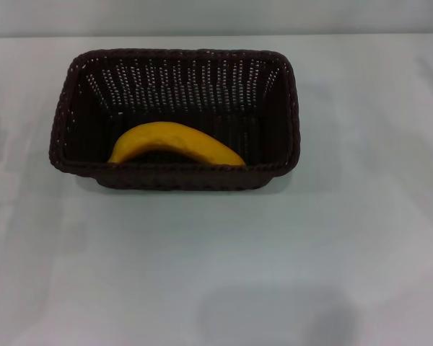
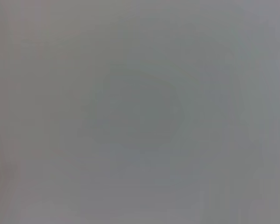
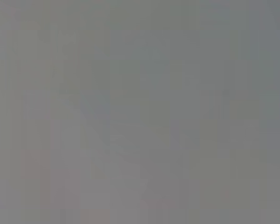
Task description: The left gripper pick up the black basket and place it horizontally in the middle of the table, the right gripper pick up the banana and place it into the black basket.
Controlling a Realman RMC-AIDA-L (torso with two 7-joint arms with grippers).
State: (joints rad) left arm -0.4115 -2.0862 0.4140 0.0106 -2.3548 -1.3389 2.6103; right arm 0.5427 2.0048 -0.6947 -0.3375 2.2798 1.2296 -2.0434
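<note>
Head view: neither gripper in sight, no arm anywhere in frame. Both wrist views show only flat grey surface with faint shadow, no fingers, no objects. So the state of the jaws on either side cannot be told, and nothing can be placed relative to them beyond this: basket and banana lie where no jaws are seen near them.

Black basket (image 1: 177, 115) sits on the counter (image 1: 216, 274), long side running across the view, roughly central left to right and toward the far half of the surface. It stands flat on its base, open top up. Rectangular, dark brown-black woven wicker; thick braided rim all round; walls slotted, with light showing through the weave as rows of pale dots on the far wall and the side walls. Walls slope slightly inward toward the floor. Corners rounded.

Banana (image 1: 175, 143) lies inside the basket, on the floor, close against the near wall; the near rim hides its lower edge. Single fruit, curved, arch upward, ends pointing down toward the near rim. One end near the basket's left near corner, the other tapering toward the middle-right of the near wall. Skin bright yellow, deeper orange-yellow along the lower side; tips not clear enough to describe.

Counter plain white, with soft grey shadow patches toward the near edge and at the sides.
</note>
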